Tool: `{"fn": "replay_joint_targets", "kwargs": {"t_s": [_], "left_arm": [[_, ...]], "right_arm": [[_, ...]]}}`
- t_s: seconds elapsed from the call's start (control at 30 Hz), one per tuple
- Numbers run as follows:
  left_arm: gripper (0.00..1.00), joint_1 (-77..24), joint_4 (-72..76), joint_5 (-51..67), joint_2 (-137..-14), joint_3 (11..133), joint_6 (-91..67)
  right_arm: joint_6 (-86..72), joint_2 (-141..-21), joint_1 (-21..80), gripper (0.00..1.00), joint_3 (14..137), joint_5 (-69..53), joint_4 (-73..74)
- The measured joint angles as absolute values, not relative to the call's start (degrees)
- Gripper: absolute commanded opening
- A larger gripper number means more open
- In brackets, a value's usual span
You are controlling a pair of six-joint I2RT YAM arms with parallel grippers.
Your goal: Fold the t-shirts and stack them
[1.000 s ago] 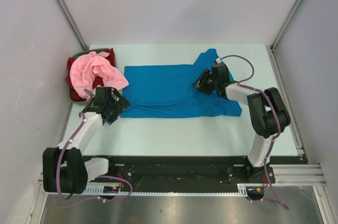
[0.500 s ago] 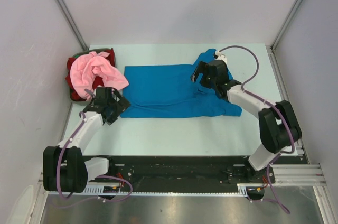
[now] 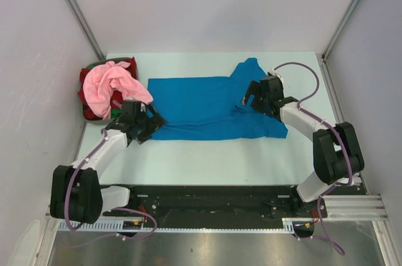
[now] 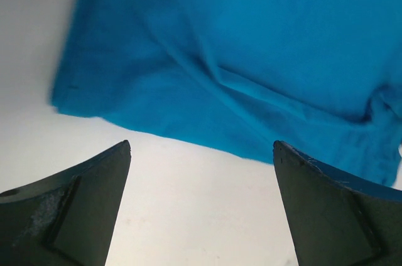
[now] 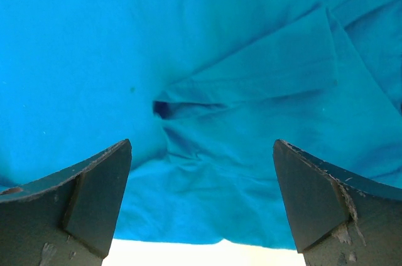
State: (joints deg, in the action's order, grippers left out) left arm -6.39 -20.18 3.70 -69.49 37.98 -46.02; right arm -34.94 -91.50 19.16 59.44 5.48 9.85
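The right gripper (image 3: 249,99) has been opened above the blue shirt (image 3: 195,106) spread mid-surface; the left gripper (image 3: 152,123) is held open too.

Pink t-shirt (image 3: 112,83) hides most of red t-shirt (image 3: 92,113).

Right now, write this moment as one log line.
blue t-shirt: spread out | left end effector: open, at its near-left corner | right end effector: open, over its right side | pink t-shirt: heaped, far left
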Motion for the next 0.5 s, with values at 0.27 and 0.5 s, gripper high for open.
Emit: {"fn": "replay_joint_targets", "kwargs": {"t_s": [0.27, 0.5], "left_arm": [[1.00, -14.5, -15.4, 6.7, -73.6, 42.8, -46.1], [1.00, -15.4, -11.6, 6.4, -80.0, 42.8, -46.5]], "right_arm": [[-35.9, -91.5, 18.9, 1.00, 57.8, 1.7, 9.3], [-37.6, -91.5, 16.2, 1.00, 55.6, -1.8, 7.6]]}}
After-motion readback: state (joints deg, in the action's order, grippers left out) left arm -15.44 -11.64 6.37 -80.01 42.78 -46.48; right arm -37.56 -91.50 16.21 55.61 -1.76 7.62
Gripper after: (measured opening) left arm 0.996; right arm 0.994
